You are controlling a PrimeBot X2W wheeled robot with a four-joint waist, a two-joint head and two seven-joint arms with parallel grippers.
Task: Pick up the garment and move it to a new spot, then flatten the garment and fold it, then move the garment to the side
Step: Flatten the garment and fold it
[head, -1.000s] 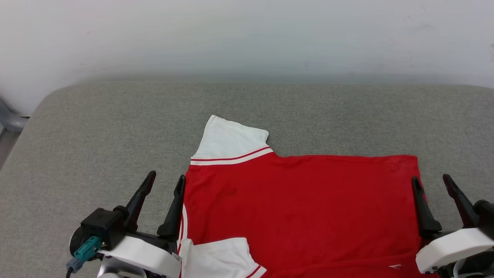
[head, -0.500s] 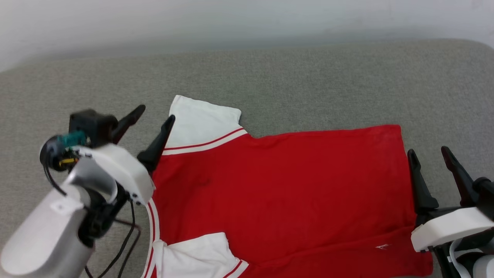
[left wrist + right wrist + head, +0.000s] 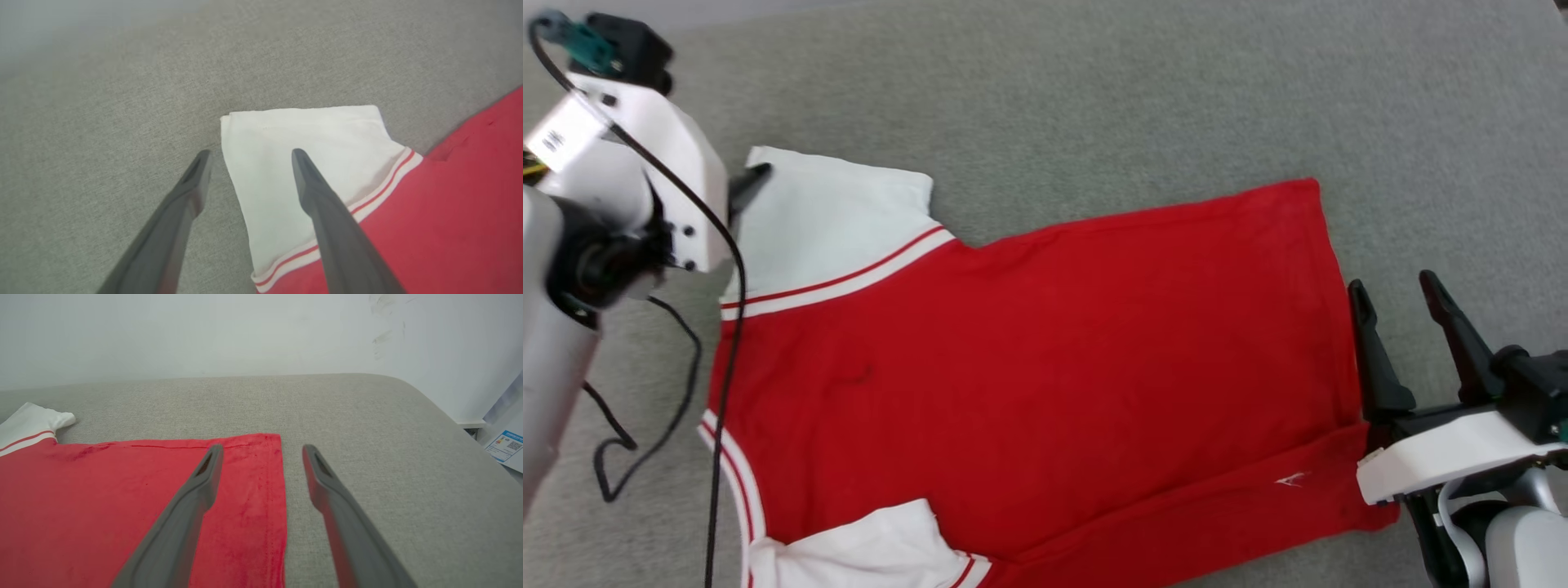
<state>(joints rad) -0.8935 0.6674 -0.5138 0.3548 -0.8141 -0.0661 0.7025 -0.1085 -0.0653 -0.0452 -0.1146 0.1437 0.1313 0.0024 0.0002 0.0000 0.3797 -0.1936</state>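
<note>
Head view, garment: The red jersey T-shirt (image 3: 1045,367) lies flat across the middle of the frame on the grey fabric surface (image 3: 1094,98), plain side up, neck end at left.
Head view, sleeves: The far sleeve (image 3: 833,220) is white and spread at upper left. The near sleeve (image 3: 866,547) is at the bottom edge.
Head view, right gripper: The right gripper (image 3: 1392,284) sits at lower right just beside the hem (image 3: 1331,310), fingers apart and holding nothing.
Head view, left arm: Its white wrist fills the upper left, with one dark fingertip (image 3: 750,181) at the far sleeve's outer edge. A black cable (image 3: 738,278) hangs across the striped trim.
Left wrist view, left gripper: The left gripper (image 3: 250,152) is spread wide and empty. One finger is over the grey fabric and the other over the white sleeve (image 3: 339,139), so the sleeve's side edge runs between them.
Right wrist view, right gripper: The right gripper (image 3: 262,447) is parted the same way. The hem's far corner (image 3: 273,441) lies between the fingers, and the red cloth (image 3: 81,498) runs off to the left.
Step, my reading: Flattening looks done and the fold is starting.
How I would do it: I would lower both grippers until the lower finger slides under the cloth edge. I would pinch only once the fabric sits deep between the fingers, then lift both ends evenly.
Watch: The cable could drag the trim, and a shallow pinch could slip.
</note>
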